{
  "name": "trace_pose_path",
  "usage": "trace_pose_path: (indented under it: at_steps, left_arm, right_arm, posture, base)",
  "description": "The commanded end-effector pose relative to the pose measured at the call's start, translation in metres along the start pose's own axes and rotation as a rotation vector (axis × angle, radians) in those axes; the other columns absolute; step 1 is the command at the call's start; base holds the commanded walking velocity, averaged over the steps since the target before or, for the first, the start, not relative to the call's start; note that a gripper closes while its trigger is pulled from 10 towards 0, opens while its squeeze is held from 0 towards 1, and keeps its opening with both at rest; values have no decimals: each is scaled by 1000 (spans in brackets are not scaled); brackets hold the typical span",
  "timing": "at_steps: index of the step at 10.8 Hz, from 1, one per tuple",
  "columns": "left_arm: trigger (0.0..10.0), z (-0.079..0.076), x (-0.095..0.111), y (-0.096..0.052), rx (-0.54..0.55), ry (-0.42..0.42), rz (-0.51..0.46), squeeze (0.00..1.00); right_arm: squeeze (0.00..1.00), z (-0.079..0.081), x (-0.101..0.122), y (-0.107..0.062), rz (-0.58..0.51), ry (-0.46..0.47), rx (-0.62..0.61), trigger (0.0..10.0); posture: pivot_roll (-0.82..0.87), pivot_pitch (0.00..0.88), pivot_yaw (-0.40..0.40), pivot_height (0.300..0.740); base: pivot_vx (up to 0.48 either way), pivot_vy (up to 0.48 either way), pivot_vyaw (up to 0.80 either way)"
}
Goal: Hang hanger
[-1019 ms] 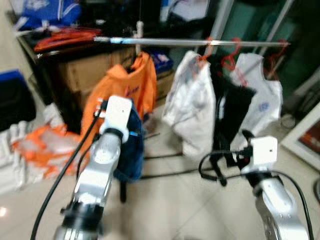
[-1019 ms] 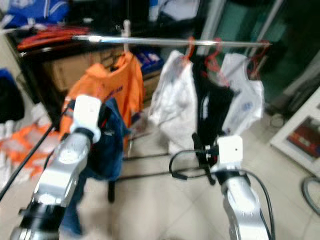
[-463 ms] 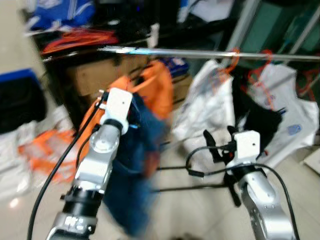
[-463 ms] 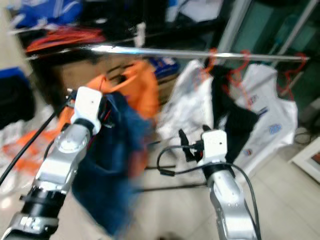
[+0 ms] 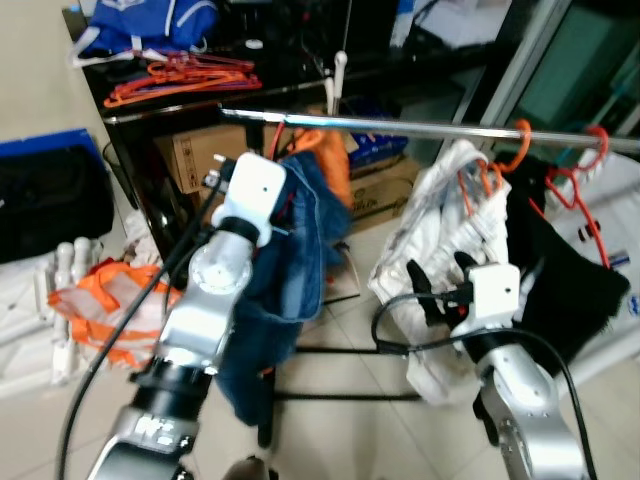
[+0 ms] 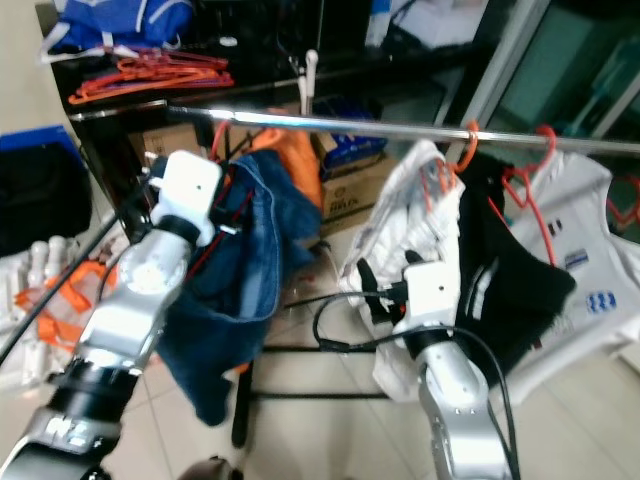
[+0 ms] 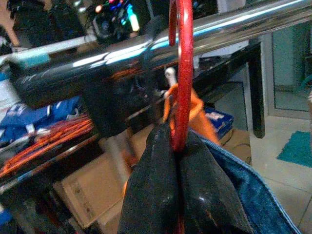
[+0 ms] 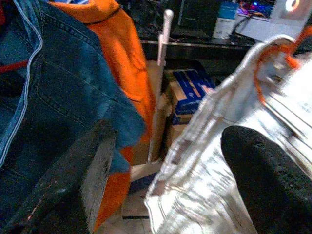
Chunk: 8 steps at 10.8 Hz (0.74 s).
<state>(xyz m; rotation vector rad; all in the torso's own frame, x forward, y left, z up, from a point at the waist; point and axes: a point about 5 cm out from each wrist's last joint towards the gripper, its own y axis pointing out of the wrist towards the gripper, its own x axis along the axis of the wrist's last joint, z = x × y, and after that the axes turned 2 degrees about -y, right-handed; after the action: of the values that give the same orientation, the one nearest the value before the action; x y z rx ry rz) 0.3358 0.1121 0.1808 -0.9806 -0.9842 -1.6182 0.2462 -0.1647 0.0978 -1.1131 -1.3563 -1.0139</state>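
Hanger [image 7: 184, 73], red, with a blue denim jacket [image 5: 295, 260] draped on it, sits pinched in the left gripper [image 7: 178, 146], whose two black fingers [image 7: 156, 195] are closed tight on the neck just below the hook. From where I stand the hook has reached the shiny clothes rail [image 5: 420, 126] at its left end; in the left wrist view the red curve rises in front of the bar and its tip is still in front too, so it does not yet rest on the rail. So the carrying looks nearly done, and what seems left is to lift the hook up and over the bar, let go and draw the arm back.

The right gripper [image 5: 438, 283] hangs lower, in front of the white garment [image 5: 440, 230], its fingers spread wide with nothing between them.

Along the rail the spot is crowded. An orange garment [image 5: 332, 160] hangs right behind the denim, touching it, and could bunch up against the jacket. Further right are the white piece on an orange hanger [image 5: 515, 145], a black top [image 5: 560, 270] on a red hanger [image 5: 590, 160], and another white shirt [image 6: 590, 270] beyond. Behind the rail stands a dark worktop [image 5: 130, 108] carrying a heap of spare orange hangers [image 5: 175, 78], with cardboard boxes [image 5: 195, 160] under it. Orange cloth [image 5: 95, 300] lies on the floor to the left.
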Motion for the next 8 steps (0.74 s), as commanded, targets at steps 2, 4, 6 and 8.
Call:
trace_pose_path:
  at_steps: [2, 4, 6, 8]
  left_arm:
    - [10000, 5, 34, 15, 22, 46, -163, 0]
    - [10000, 1, 30, 25, -6, 13, -143, 0]
    - [10000, -3, 34, 44, -23, -36, -126, 0]
    - [10000, -1, 37, 62, -22, -83, -91, 0]
  right_arm:
    - [416, -4, 0, -3, -9, -15, -22, 10000]
    - [420, -2, 0, -2, -8, -13, -17, 10000]
    - [416, 0, 0, -1, -6, -10, -12, 10000]
    - [416, 2, 0, 1, -8, -11, -8, 10000]
  posture:
    - [43, 29, -60, 740]
    - [44, 33, -58, 740]
    - [43, 33, -58, 740]
    - [37, 27, -54, 740]
  base:
    - [0, 0, 0]
    - [0, 0, 0]
    - [0, 0, 0]
    - [0, 0, 0]
